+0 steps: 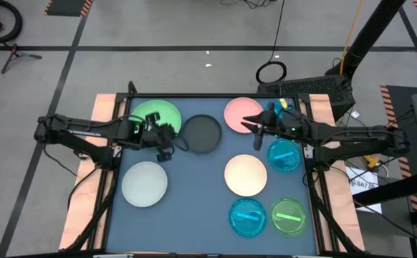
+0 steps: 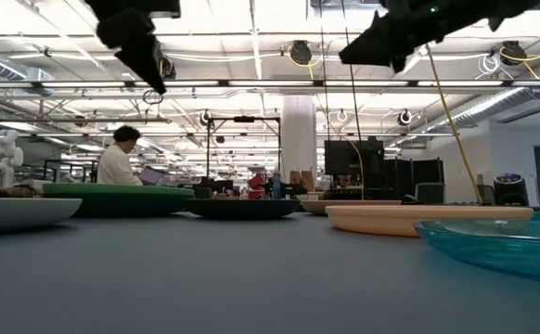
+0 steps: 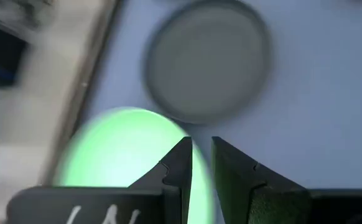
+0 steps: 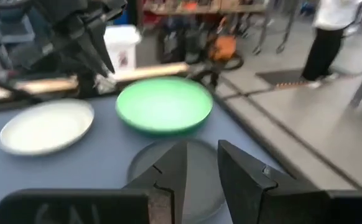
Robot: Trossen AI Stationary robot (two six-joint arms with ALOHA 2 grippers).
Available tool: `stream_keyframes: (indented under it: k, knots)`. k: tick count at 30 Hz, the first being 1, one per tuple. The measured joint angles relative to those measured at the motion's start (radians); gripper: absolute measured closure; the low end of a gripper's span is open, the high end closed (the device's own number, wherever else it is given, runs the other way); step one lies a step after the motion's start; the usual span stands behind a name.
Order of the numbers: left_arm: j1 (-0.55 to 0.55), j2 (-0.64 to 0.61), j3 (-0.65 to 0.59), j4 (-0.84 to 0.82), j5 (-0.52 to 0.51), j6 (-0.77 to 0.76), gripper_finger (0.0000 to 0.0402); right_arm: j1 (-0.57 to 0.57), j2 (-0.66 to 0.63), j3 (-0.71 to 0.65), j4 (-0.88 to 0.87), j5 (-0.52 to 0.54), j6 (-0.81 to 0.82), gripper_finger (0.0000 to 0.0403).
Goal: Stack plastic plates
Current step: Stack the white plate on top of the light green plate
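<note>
Nine plates lie apart, flat on the blue table. These are a green plate [image 1: 155, 116], a dark grey plate [image 1: 202, 133], a pink plate [image 1: 238, 113], a cream plate [image 1: 246, 175], a whitish plate [image 1: 145, 183], three translucent blue plates [image 1: 284, 155] [image 1: 248, 217] and a lime plate [image 1: 289, 217]. My left gripper [image 1: 168, 140] hangs in the air between the green and dark grey plates, its fingers [image 3: 201, 155] a narrow gap apart and empty. My right gripper [image 1: 254, 127] hovers at the pink plate's near rim, pointing toward the dark grey plate [image 4: 175, 177]. It is slightly open [image 4: 201, 158] and empty.
Raised black rails [image 1: 115, 179] frame the table, with wooden boards outside them on the left and right. In the low view both arms [image 2: 140, 46] [image 2: 391, 37] hang well above the plates. There is bare table between the whitish and cream plates. People stand in the room beyond.
</note>
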Motion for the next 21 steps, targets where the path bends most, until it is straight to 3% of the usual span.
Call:
stream_keyframes:
  k: [4,9,12,15,21]
  knots:
    - [-0.098,-0.003,-0.077,0.001,0.091,-0.145,0.0334,0.000,0.056,0.035,-0.061,-0.070,0.006,0.0316]
    - [-0.205,0.002,-0.176,0.010,0.101,-0.303,0.0334,0.000,0.081,0.035,-0.079,-0.072,0.004,0.0316]
    - [-0.252,0.002,-0.193,-0.012,0.130,-0.502,0.0334,0.000,0.082,0.035,-0.085,-0.071,0.000,0.0316]
    - [-0.288,0.002,-0.188,-0.006,0.223,-0.729,0.0334,0.000,0.082,0.035,-0.091,-0.072,-0.001,0.0316]
    - [-0.381,0.026,-0.183,0.143,0.344,-1.063,0.0334,0.000,0.082,0.035,-0.106,-0.072,-0.006,0.0316]
